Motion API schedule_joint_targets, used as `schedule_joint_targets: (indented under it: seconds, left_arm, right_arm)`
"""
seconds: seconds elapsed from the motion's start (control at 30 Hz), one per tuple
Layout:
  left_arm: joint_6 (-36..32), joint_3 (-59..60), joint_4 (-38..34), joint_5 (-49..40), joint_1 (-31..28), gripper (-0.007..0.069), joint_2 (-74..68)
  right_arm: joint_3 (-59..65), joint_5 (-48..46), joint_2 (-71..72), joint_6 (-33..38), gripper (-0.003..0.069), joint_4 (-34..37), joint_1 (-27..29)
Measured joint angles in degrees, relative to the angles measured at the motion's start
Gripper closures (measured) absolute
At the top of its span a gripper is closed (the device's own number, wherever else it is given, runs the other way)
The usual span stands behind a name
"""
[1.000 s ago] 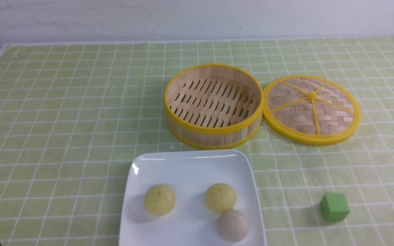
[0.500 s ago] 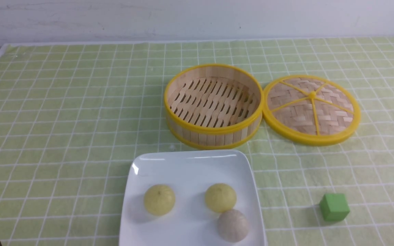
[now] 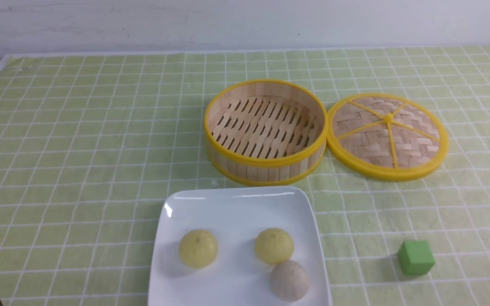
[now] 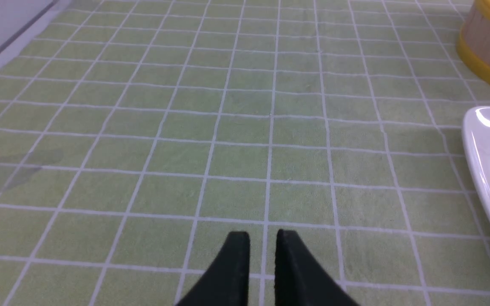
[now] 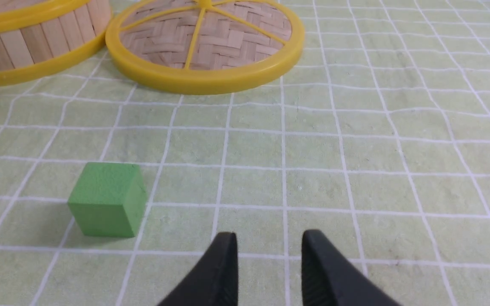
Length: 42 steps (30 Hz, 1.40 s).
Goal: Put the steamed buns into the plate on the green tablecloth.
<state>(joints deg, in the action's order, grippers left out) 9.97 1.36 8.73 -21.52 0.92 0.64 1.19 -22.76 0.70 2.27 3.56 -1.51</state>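
Two pale yellow steamed buns (image 3: 198, 248) (image 3: 274, 245) lie in the white square plate (image 3: 232, 208) on the green tablecloth (image 3: 79, 148), near the front edge of the front view. A grey-beige bun (image 3: 289, 280) touches the right yellow one. My left gripper (image 4: 263, 238) hovers low over bare cloth left of the plate (image 4: 489, 144); its jaws stand almost together and hold nothing. My right gripper (image 5: 269, 238) is over bare cloth right of the green cube, its jaws a little apart and empty.
An empty bamboo steamer basket (image 3: 265, 163) stands behind the plate. Its woven yellow-rimmed lid (image 3: 387, 136) lies flat to its right. A small green cube (image 3: 416, 257) sits right of the plate; it also shows in the right wrist view (image 5: 106, 199).
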Motion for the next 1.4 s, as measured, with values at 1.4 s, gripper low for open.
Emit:
schedule_joint_targets:
  seconds: [1.4]
  left_arm:
    - [0.0,0.0,0.0,0.0,0.0,0.0461,0.0]
  right_arm:
    - [0.0,0.0,0.0,0.0,0.042,0.0,0.0]
